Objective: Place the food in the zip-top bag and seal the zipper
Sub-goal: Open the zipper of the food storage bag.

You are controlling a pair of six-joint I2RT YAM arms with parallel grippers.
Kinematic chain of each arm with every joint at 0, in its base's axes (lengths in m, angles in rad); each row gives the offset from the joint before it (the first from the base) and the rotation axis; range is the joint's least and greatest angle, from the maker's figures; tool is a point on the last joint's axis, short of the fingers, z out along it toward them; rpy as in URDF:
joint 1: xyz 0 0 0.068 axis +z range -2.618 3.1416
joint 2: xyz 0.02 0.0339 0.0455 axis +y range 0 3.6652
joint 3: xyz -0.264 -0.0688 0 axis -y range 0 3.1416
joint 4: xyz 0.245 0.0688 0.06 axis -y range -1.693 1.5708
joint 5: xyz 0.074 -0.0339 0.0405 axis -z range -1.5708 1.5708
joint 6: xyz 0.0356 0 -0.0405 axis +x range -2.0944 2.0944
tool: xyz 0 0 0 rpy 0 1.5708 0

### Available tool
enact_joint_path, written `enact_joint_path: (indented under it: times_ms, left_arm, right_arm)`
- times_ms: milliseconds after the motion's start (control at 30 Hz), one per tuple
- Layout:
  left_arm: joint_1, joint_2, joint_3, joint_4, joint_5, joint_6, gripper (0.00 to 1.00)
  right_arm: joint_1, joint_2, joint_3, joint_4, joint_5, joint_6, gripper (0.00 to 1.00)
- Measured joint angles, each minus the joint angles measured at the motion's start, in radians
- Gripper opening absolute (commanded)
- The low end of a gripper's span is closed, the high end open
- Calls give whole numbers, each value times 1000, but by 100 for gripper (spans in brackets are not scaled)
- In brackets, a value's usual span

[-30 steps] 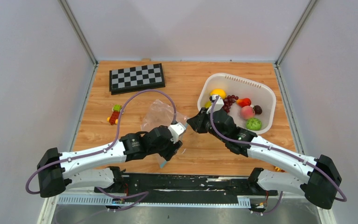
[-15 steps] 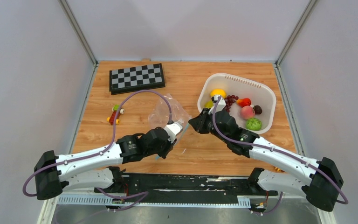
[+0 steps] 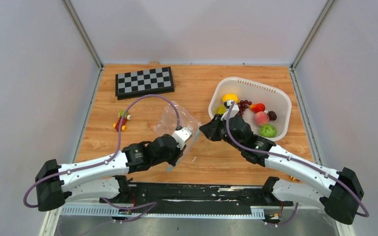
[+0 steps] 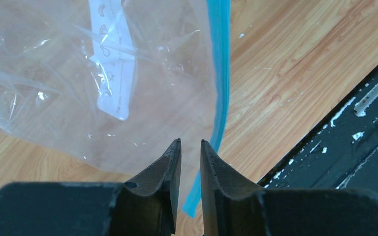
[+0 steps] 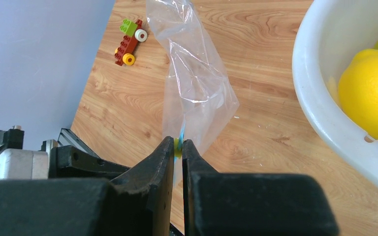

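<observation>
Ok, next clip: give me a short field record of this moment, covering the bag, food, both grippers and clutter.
bag: zip-top bag, clear, raised between the two grippers, no food seen inside
zipper: zipper, teal strip along one edge, running down to the left fingers
left gripper: left gripper, jaws nearly together on the bag's lower edge
right gripper: right gripper, shut on the bag's edge
food: food, all in the white basket
clutter: toy blocks, chessboard

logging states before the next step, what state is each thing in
zip-top bag, empty, held by the right gripper
zipper, cannot tell if sealed
left gripper, closing on the zip-top bag
right gripper, shut on the zip-top bag
food, in the basket, none bagged
basket, upright, holding the food
</observation>
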Motion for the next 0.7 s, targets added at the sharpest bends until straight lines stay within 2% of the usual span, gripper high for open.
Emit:
enact_joint_path:
  times_ms: [267,467,700]
  left_arm:
    - [0,5,-31,68,-4,-1,35]
    - [0,5,-80,121,33,-7,36]
    - [0,-11,-83,124,32,-10,49]
  right_arm:
    - [0,-12,0,0,-15,-4,1]
    - [0,-10,0,1,-23,-7,1]
    - [0,2,0,2,-30,-7,1]
